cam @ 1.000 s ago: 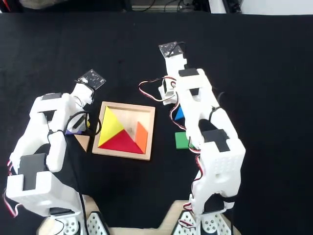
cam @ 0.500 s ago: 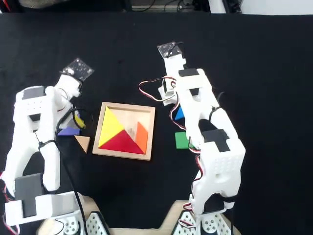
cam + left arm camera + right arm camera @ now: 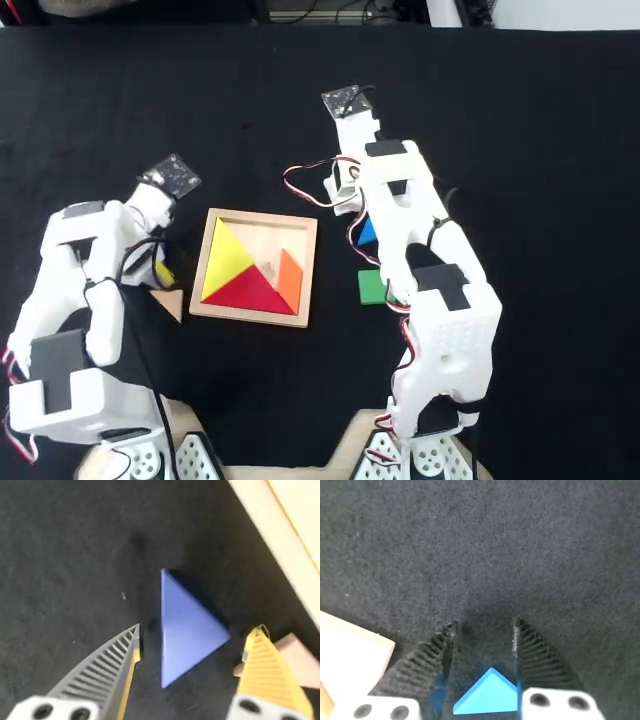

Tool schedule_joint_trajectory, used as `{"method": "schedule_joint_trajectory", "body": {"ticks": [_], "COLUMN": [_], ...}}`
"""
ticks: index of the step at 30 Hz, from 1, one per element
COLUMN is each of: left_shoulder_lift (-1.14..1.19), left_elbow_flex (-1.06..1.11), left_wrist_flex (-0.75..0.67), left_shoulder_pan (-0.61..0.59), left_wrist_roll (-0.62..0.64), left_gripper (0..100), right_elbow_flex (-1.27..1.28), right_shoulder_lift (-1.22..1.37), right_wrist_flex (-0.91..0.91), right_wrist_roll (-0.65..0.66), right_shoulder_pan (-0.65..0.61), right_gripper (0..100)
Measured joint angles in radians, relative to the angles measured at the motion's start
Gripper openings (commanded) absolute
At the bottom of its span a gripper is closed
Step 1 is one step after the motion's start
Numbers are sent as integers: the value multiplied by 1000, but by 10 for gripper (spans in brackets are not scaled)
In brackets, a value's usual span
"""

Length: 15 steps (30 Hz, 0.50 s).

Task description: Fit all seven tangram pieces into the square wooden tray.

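Looking at the left claw [image 3: 195,632], why does it stand so wide? (Ana)

It is released. Its two fingers stand on either side of the violet-blue triangle [image 3: 187,627] and do not touch it. I think it frames the piece so that closing will catch two edges. The piece lies flat on the black cloth [image 3: 65,540]. The tray [image 3: 280,535] rim is just beyond the yellow finger, and a tan triangle [image 3: 295,652] is beside that finger. (Ben)

And the right claw [image 3: 484,626]? (Ana)

Also released. A light blue triangle [image 3: 487,694] lies between its fingers near their roots, with the tip toward the fingertips. As far as I see, it is not gripped. Probably this arm is kept close to its own piece. (Ben)

How full is the tray? (Ana)

From above, a yellow triangle [image 3: 228,258], a red triangle [image 3: 248,293] and an orange piece [image 3: 288,278] sit inside. There is bare wood in the corner nearer to the right claw. A green square [image 3: 372,286] lies outside, nearer the robot than that claw. So I judge four pieces are not yet placed. (Ben)
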Motion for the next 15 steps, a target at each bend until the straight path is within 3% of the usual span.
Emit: {"method": "schedule_joint_trajectory", "body": {"ticks": [7,15], "left_shoulder_lift": [0,0], "left_elbow_flex": [5,5], "left_wrist_flex": [0,0], "left_shoulder_pan": [-91,-75], "left_wrist_roll": [-63,-18], "left_gripper": [321,324], "right_elbow_flex": [0,0], "right_shoulder_lift": [0,0], "right_wrist_flex": [0,0], "right_wrist_roll": [0,0], "right_shoulder_pan": [0,0], "right_gripper": [169,169]}}
